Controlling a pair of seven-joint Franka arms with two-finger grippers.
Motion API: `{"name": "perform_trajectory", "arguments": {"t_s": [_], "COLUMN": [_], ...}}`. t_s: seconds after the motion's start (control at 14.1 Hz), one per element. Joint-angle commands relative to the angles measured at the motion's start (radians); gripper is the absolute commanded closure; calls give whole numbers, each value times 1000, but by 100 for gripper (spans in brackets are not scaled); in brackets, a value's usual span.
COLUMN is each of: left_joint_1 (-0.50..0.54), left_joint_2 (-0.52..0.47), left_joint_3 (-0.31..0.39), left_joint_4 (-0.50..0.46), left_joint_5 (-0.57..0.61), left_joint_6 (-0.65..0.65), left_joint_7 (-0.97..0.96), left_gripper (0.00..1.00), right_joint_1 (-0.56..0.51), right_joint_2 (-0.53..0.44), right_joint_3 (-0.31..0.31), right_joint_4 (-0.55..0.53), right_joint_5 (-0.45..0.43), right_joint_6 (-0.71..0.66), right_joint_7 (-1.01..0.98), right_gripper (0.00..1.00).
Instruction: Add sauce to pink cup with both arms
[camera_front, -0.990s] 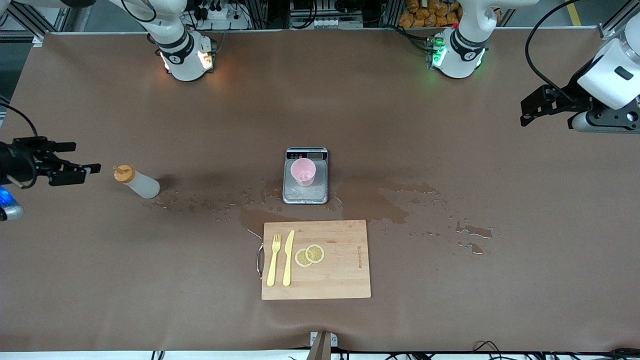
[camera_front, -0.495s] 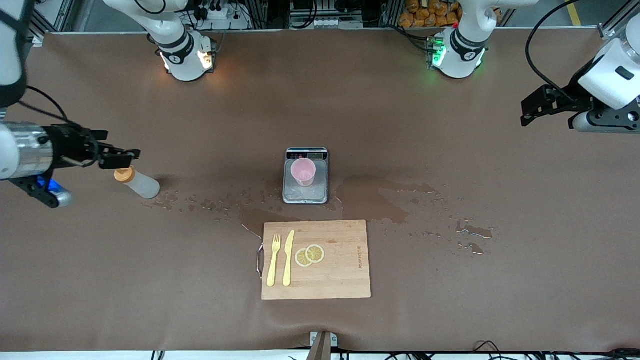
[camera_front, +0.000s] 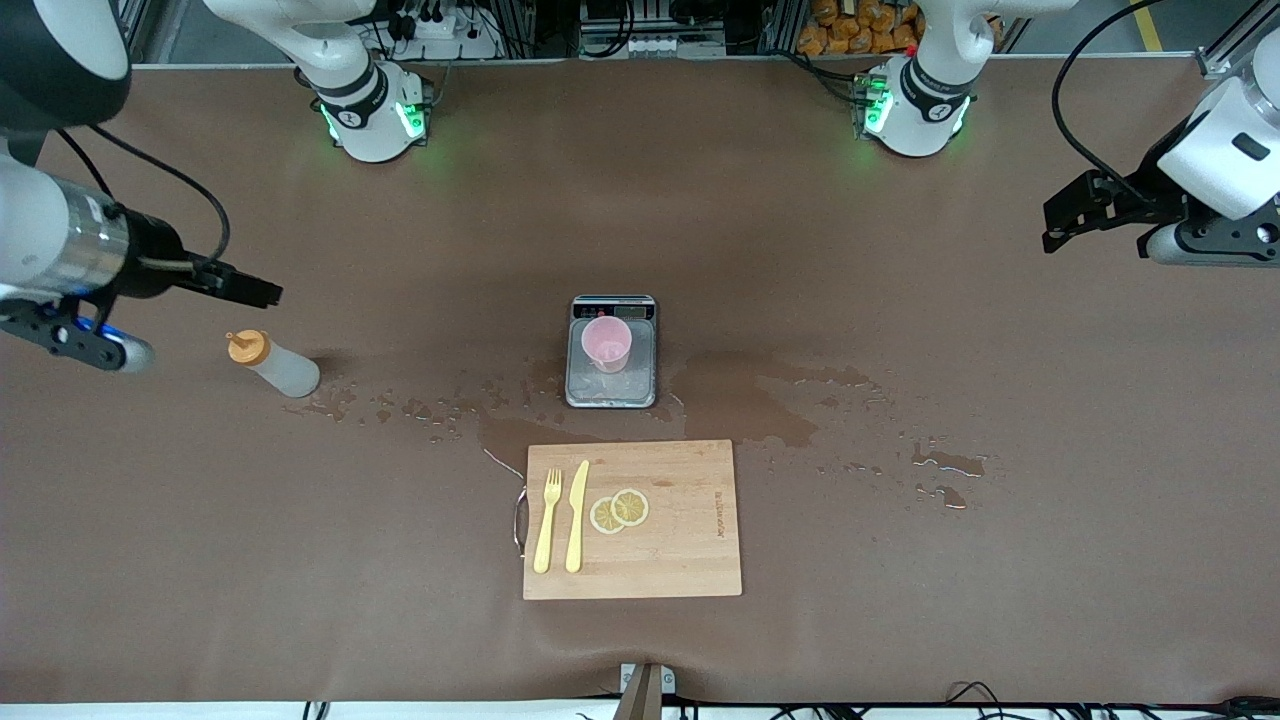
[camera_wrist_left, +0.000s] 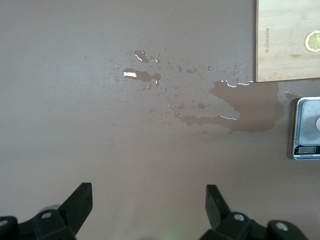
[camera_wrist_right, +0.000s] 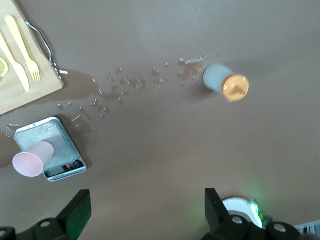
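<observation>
The sauce bottle (camera_front: 275, 366), translucent with an orange cap (camera_wrist_right: 235, 87), stands on the table toward the right arm's end. The pink cup (camera_front: 606, 342) stands upright on a grey scale (camera_front: 640, 385) mid-table; it also shows in the right wrist view (camera_wrist_right: 30, 161). My right gripper (camera_front: 258, 291) hangs open high over bare table, with nothing between its fingers (camera_wrist_right: 80, 200). My left gripper (camera_front: 1056, 226) waits open and empty in the air at the left arm's end, and in its wrist view (camera_wrist_left: 148, 194) bare table lies under it.
A wooden cutting board (camera_front: 660, 560) with a yellow fork (camera_front: 546, 520), a knife (camera_front: 576, 515) and lemon slices (camera_front: 618, 510) lies nearer the front camera than the scale. Wet patches (camera_front: 750, 400) spread from the bottle past the scale toward the left arm's end.
My right arm has swung in from the table's end and risen, so its gripper now hangs high over the table. The light on its base went from orange to green. The left arm is still.
</observation>
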Motion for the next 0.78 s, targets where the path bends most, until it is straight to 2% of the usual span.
{"name": "perform_trajectory", "arguments": {"t_s": [0.0, 0.21, 0.49, 0.71], "left_joint_1": [3, 4, 4, 4], "left_joint_2": [-4, -3, -3, -1], "left_joint_3": [2, 2, 2, 2], "left_joint_4": [5, 5, 5, 5], "left_joint_5": [-13, -11, -11, -10], "left_joint_6": [-3, -4, -2, -2], "left_joint_7": [5, 5, 7, 7], "left_gripper": [0, 0, 0, 0], "right_joint_1": [-21, -18, -26, -34], "right_joint_2": [-227, -286, -277, -242], "right_joint_3": [3, 3, 2, 3], "right_joint_4": [-313, -395, -375, -341], "right_joint_5": [-28, -42, -71, -168], "right_joint_6": [190, 265, 336, 350], "right_joint_7": [-71, -71, -74, -81], "right_gripper": [0, 0, 0, 0]}}
